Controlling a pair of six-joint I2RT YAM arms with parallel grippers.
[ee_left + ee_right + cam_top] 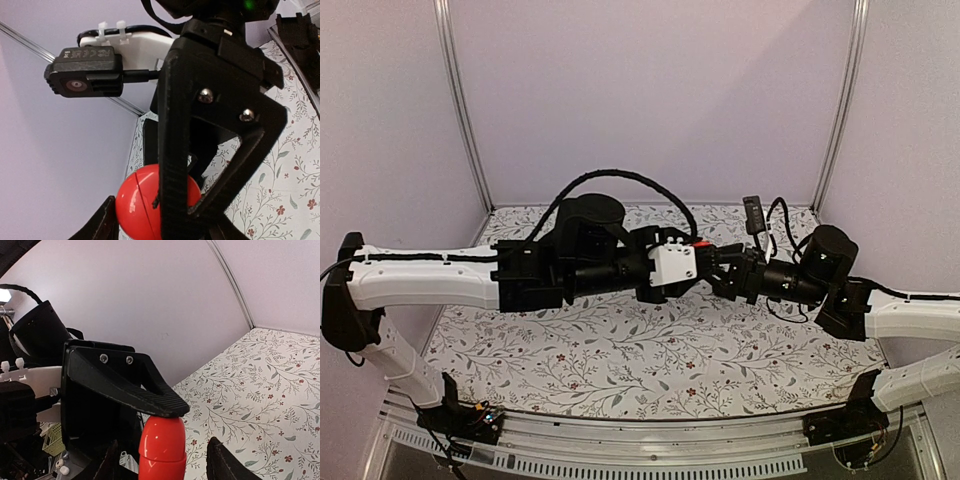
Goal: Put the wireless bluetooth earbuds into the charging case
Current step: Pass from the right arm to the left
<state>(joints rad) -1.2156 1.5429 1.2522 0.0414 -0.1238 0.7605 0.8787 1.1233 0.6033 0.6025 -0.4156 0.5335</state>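
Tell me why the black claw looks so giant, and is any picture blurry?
Left wrist view: a black finger sits right at the lens, so it looks huge and hides part of the red case. Right wrist view: the corner post bends, a wide-lens effect. Top external view: evenly lit, sharp.

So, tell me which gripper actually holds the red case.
The left gripper: its ribbed finger presses on the red case, while the right gripper straddles it with a visible gap.
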